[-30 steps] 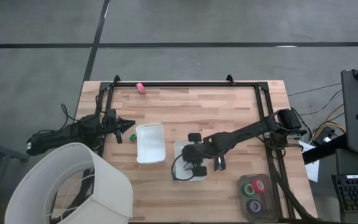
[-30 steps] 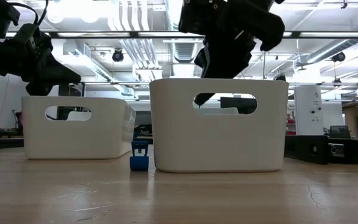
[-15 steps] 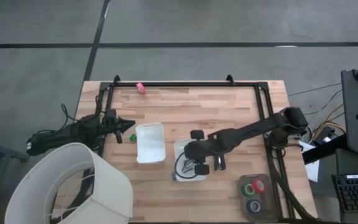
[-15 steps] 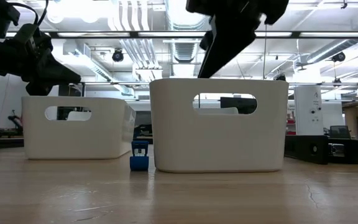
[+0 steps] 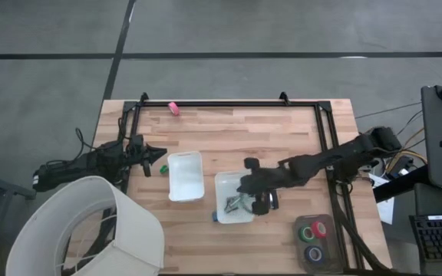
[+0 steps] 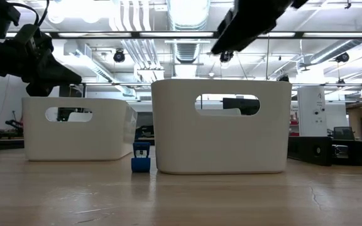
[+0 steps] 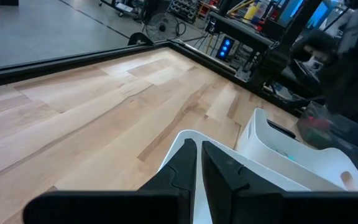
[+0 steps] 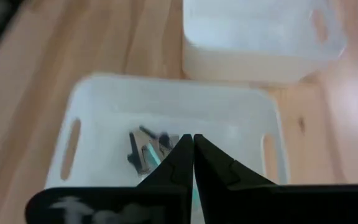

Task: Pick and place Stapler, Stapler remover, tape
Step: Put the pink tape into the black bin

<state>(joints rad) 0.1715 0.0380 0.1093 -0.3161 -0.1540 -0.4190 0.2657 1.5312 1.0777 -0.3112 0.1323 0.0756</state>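
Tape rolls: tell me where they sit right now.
In the high view, the tape rolls lie in a dark tray at the table's near right corner, right of the white bin beneath the right gripper.

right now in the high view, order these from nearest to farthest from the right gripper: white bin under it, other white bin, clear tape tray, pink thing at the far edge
1. White bin beside the right gripper.
2. Other white bin, toward the left arm.
3. Clear tape tray, front right corner.
4. Small pink object, far edge.

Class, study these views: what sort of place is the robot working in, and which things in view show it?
Probably a robotics lab or workshop. Exposed ceiling ducts and strip lights hang overhead, the pale butcher-block wooden table stands on bare concrete floor, and equipment racks with cables line the room behind.
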